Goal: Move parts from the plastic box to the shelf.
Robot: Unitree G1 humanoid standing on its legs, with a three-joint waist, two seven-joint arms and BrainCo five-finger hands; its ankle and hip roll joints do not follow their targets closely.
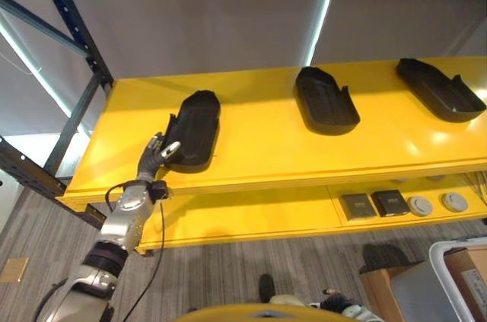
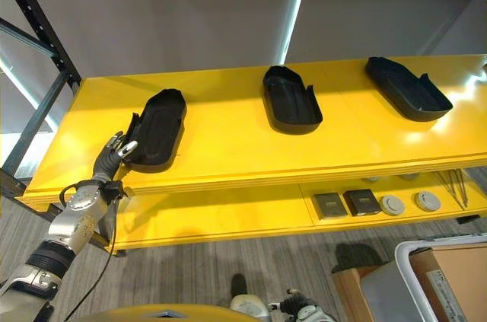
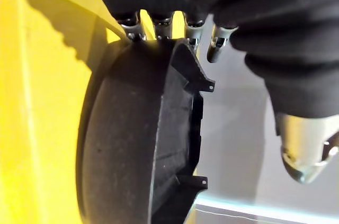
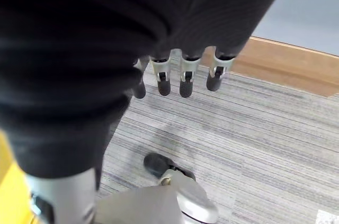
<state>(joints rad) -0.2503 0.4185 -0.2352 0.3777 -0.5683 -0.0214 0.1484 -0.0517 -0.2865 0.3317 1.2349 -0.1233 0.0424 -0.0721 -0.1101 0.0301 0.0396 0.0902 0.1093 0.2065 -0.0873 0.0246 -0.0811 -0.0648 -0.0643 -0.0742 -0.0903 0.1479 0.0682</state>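
Shelf (image 1: 259, 151): yellow, two-tiered, on a dark perforated upright (image 1: 72, 17) at the left; grey wall behind.
Left part (image 1: 194, 128): black moulded shell, open side up, lying on the top tier near its left front edge.
Middle part (image 1: 326, 100): same black shell, on the top tier, well apart from the left one.
Right part (image 1: 440, 87): third black shell, on the top tier toward the right end.
Left hand (image 1: 158, 154): raised to the top tier's front edge, at the near end of the left part; fingers (image 3: 192, 27) seen straight over the part's rim in the left wrist view, thumb set apart; not curled round it, released.
Right hand (image 4: 183, 78): hanging low over the carpet (image 4: 254, 128), fingers relaxed and pointing down, holding nothing.
Lower tier: two dark square pieces (image 1: 373, 205) side by side, two pale round pieces (image 1: 437, 203) just beside them to the right.
Plastic box (image 2: 437, 276): pale-rimmed, on the floor at lower right, a brown cardboard piece (image 2: 456, 272) inside; contents otherwise not discernible.
Obstructions: none between the left hand and the left part.
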